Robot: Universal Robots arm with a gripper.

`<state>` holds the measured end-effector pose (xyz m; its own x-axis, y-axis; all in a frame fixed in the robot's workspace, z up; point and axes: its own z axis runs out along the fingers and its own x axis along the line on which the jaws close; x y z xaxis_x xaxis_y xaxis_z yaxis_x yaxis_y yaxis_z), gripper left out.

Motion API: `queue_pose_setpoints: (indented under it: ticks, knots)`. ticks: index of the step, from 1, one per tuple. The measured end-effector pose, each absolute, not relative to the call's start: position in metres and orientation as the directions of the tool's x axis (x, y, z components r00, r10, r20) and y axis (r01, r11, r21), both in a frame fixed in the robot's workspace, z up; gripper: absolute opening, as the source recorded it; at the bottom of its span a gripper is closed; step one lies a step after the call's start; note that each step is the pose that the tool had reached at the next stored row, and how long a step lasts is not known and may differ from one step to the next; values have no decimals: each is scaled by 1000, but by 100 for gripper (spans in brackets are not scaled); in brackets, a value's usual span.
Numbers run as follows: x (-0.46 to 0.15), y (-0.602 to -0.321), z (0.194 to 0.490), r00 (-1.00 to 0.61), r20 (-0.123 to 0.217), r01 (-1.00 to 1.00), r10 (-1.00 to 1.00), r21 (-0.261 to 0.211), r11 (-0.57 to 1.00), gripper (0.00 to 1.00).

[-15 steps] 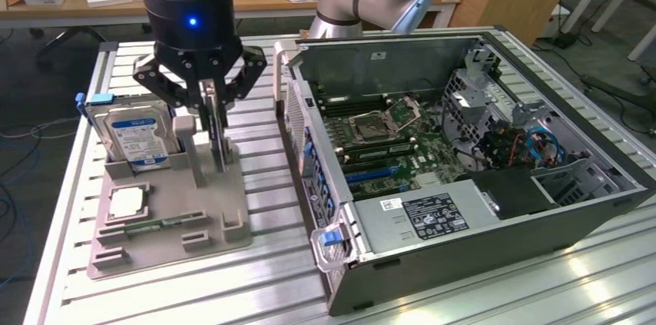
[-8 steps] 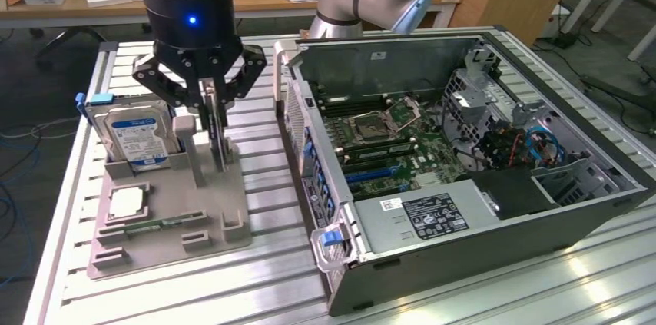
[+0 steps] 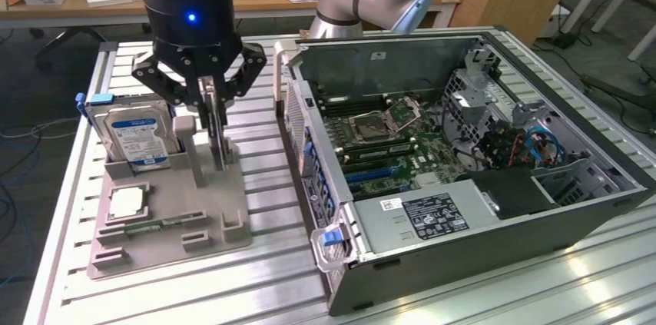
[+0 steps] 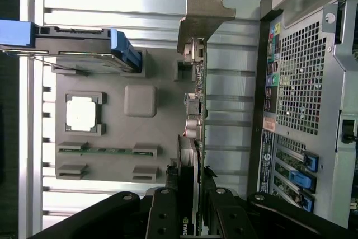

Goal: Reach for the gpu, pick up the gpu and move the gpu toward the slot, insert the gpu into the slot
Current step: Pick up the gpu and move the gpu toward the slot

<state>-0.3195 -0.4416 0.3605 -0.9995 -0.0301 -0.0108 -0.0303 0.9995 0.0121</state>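
Hand [image 3: 212, 117] grips the gpu [image 3: 220, 152] from above, because the gpu stood on its edge in the grey holder [image 3: 164, 244], top side up.

Part of an "nvidi" mark on the gpu [image 4: 190, 160]; hard drive [image 3: 134, 134] and power supply [image 3: 431, 213] labels illegible

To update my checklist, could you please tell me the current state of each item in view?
gripper: jaws shut on the gpu's top edge.
gpu: held on edge above the grey holder.
hard drive: upright in the grey holder.
CPU: lying flat in its recess.
memory stick: standing on edge in the grey holder.
computer case: on its side, open.
slot: empty.
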Motion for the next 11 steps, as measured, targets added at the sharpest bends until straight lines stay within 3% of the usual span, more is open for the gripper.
queue_pose_setpoints:
  ticks: [11]
  knots:
    - [-320,-442,364,-999,-11,-30,-30,10,999,26]
